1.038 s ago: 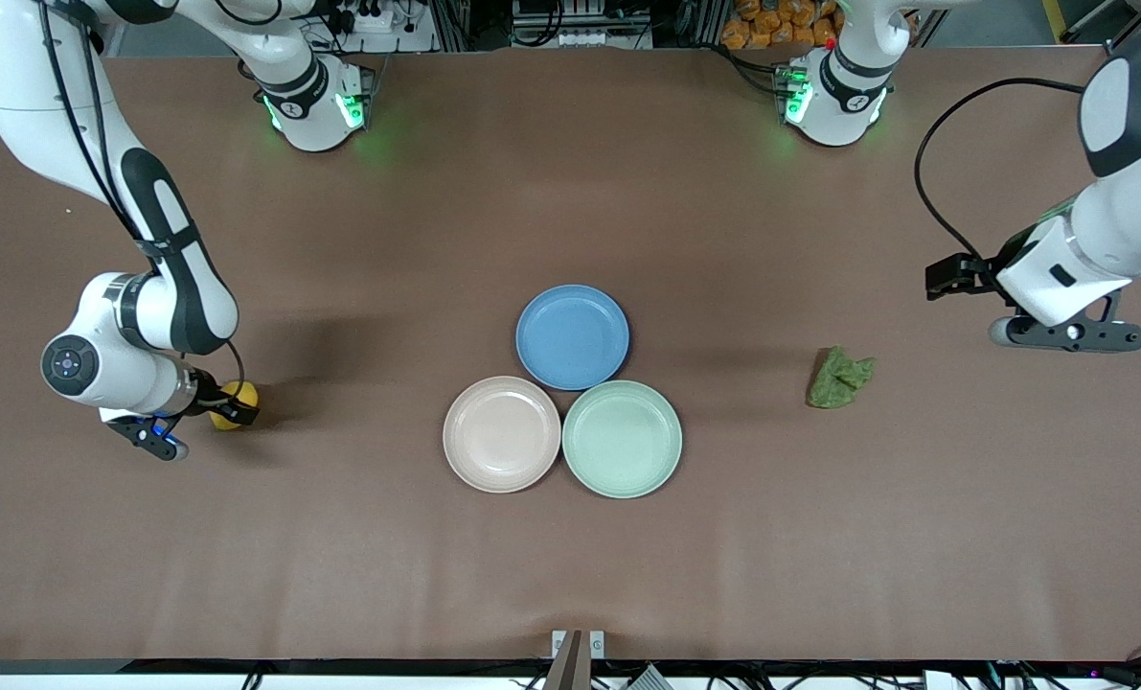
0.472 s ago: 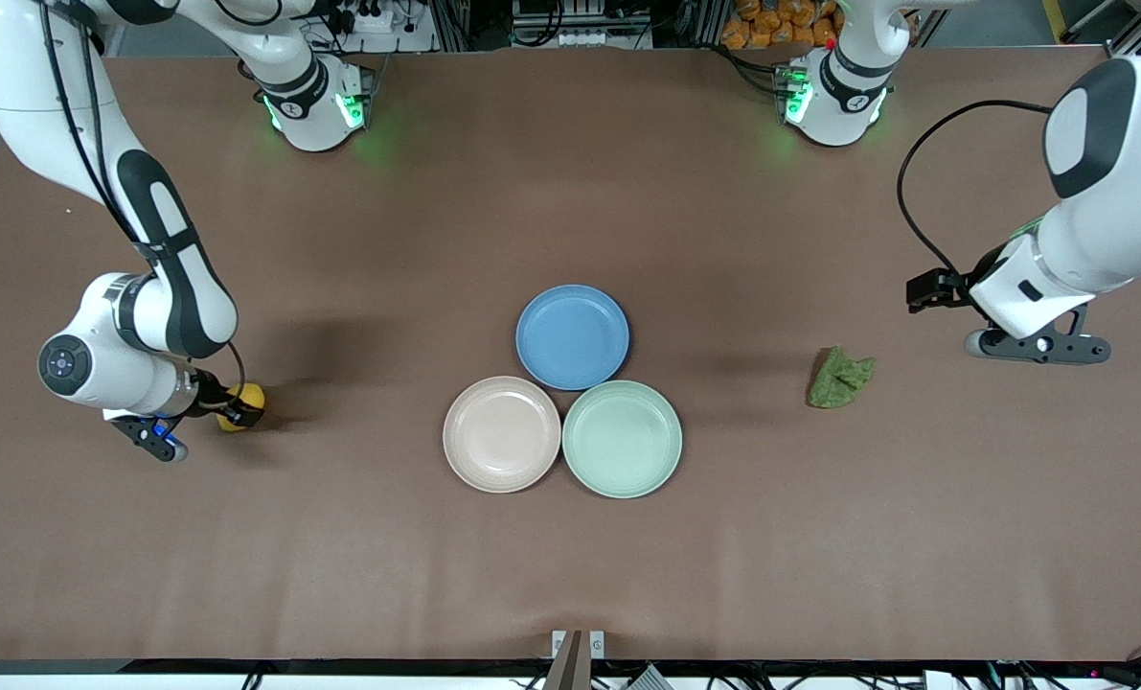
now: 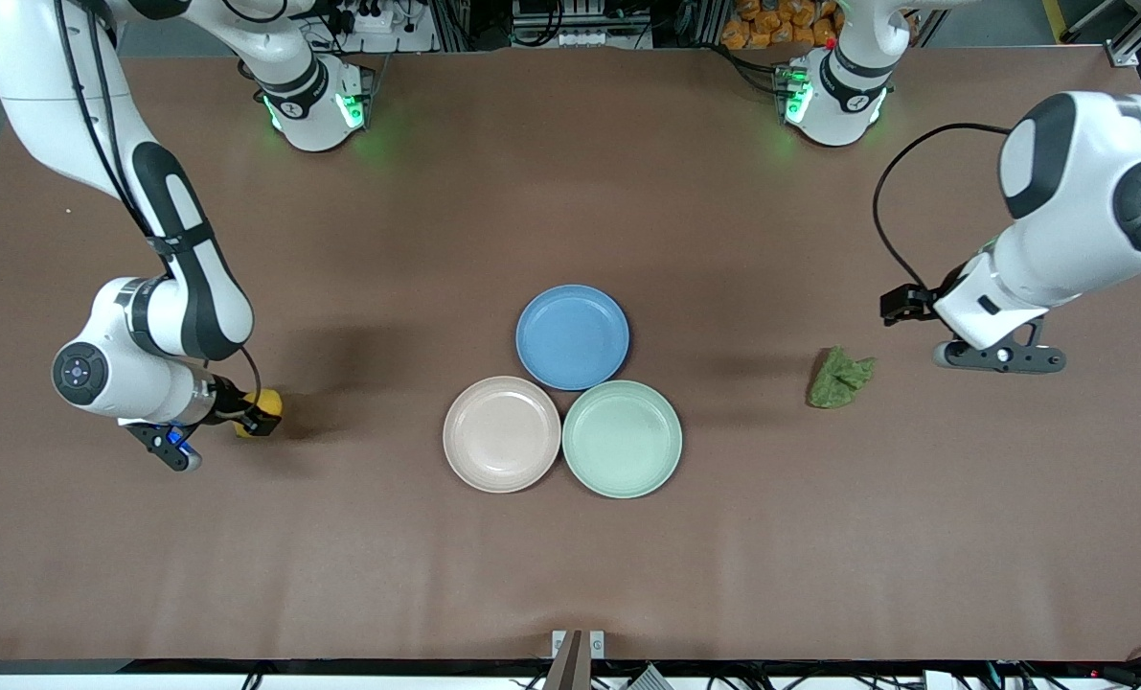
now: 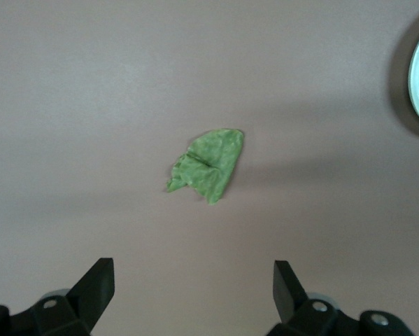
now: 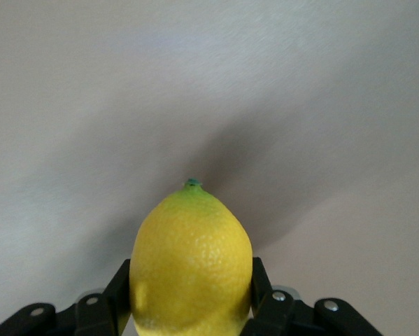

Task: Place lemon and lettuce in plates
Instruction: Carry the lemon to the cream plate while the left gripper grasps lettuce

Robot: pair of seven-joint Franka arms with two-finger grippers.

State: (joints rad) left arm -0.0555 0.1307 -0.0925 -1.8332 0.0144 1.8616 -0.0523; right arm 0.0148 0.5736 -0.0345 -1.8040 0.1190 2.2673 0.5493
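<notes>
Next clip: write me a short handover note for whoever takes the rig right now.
Right tool: shut on the lemon, toward the right arm's end of the table.
Left tool: open, above the table beside the lettuce, not touching it.
Lettuce lies on the table toward the left arm's end.
Pink plate and green plate sit side by side mid-table, both without food; blue plate too.
Done: lemon grasped.
Left: put the lemon in a plate, grasp the lettuce and plate it.
</notes>
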